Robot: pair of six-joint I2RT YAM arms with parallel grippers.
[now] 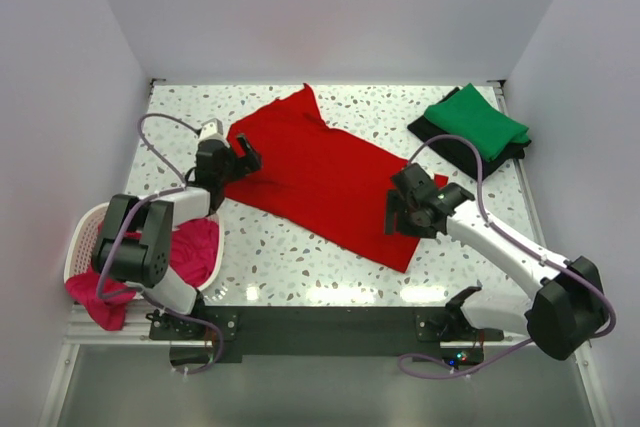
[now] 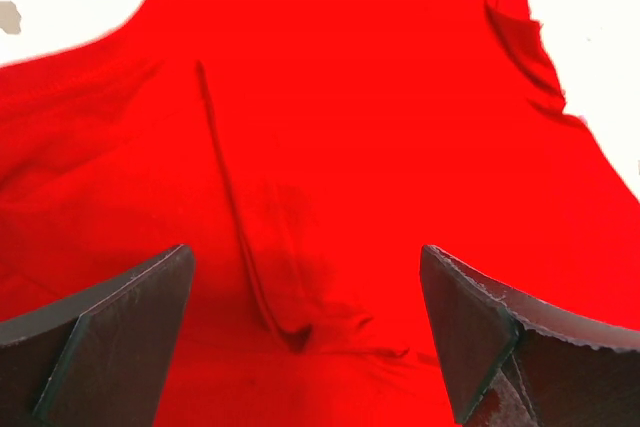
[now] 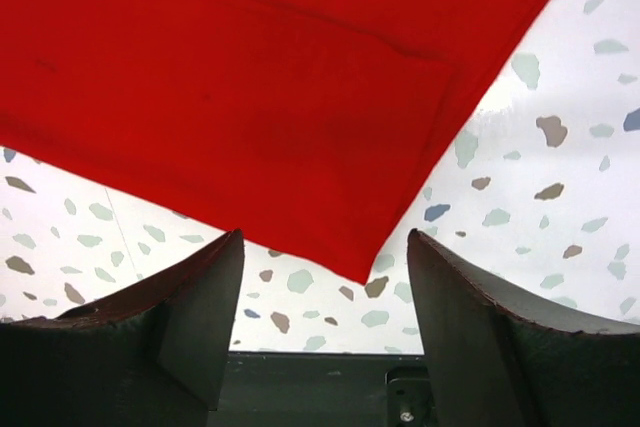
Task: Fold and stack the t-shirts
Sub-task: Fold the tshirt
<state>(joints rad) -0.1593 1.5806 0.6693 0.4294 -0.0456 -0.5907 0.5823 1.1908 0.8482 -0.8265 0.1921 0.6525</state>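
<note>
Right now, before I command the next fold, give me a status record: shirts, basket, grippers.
red t-shirt: spread diagonally mid-table
green t-shirt: folded on the black t-shirt, far right corner
pink t-shirt: in the basket, near left
left gripper: open above the red t-shirt, empty
right gripper: open by a corner of the red t-shirt, empty

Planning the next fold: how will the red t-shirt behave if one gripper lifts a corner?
Probably floppy: the red t-shirt lies flat with soft creases, so a pinched corner would likely lift alone while the rest drapes. Pushed, it would likely bunch rather than slide.
</note>
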